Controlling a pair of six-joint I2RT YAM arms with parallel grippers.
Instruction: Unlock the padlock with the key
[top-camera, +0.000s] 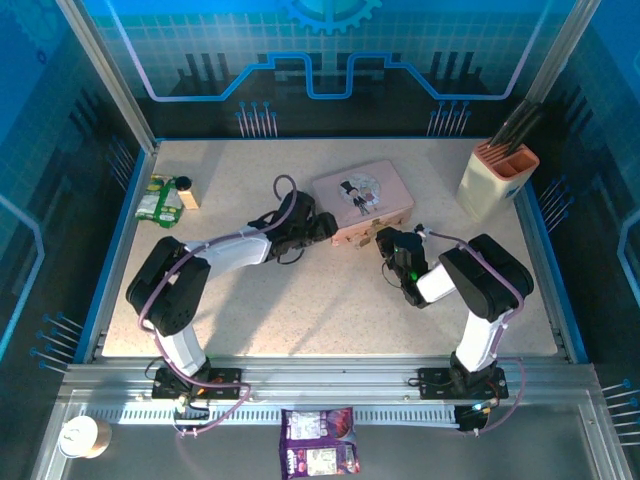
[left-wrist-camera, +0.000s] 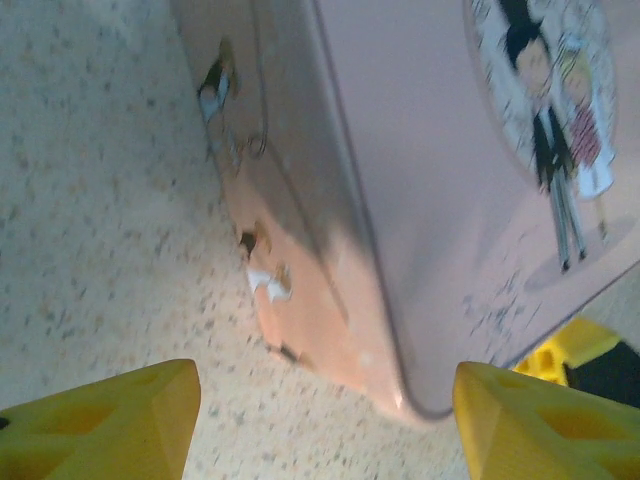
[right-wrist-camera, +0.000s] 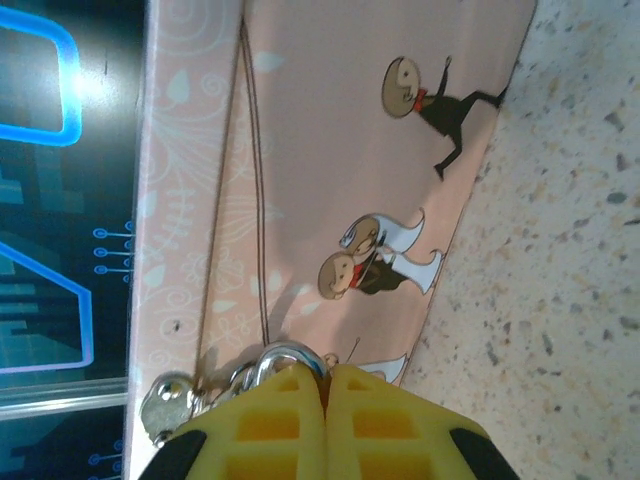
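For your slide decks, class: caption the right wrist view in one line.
Shut yellow right gripper at a silvery metal loop beside the pink cartoon-printed box.

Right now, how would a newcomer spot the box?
Start at the speckled table. Toward its far side, near the middle, lies the box. It is flat and pink with a cartoon couple on the lid, unlike the tall beige holder at the far right corner.

Speckled beige surface (top-camera: 300, 310), trimmed in blue along left and right edges. Enclosed by dark-blue wall panels (top-camera: 400, 40) printed with glowing circuit lines. Brightly lit.
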